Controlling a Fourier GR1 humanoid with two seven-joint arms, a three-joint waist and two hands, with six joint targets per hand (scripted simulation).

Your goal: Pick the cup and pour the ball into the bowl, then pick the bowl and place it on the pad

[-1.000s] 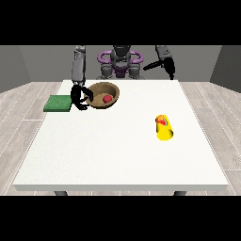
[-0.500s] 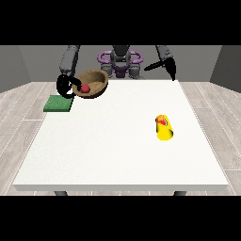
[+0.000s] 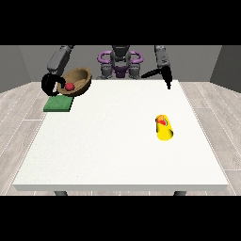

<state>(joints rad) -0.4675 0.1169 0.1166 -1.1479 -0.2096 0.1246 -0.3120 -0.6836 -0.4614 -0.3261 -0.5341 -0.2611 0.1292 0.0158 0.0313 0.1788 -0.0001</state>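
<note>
The robot hand at the view's left (image 3: 50, 84) is up off the counter (image 3: 117, 155), its black fingers curled round the left rim of the wooden bowl (image 3: 77, 81). The bowl hangs in the air, tilted, its open side turned toward the camera. Inside it sits the red ball (image 3: 69, 86), low against the wall next to the hand.

Directly below, at six o'clock from the bowl, the green pad (image 3: 59, 104) lies flat at the counter's far left corner. Bowl and pad are apart; the bowl is held above the pad's far edge.

Across at three o'clock from the bowl, the robot hand at the view's right (image 3: 167, 81) hangs over the counter's far edge with its fingers pointing down. It carries nothing, and whether those fingers are straight or curled I cannot tell.

At six o'clock from that hand, well apart from it, the yellow cup (image 3: 164, 128) lies on its side on the counter's right half, a red patch showing at its far end. It is well apart from the bowl and the pad too.
</note>
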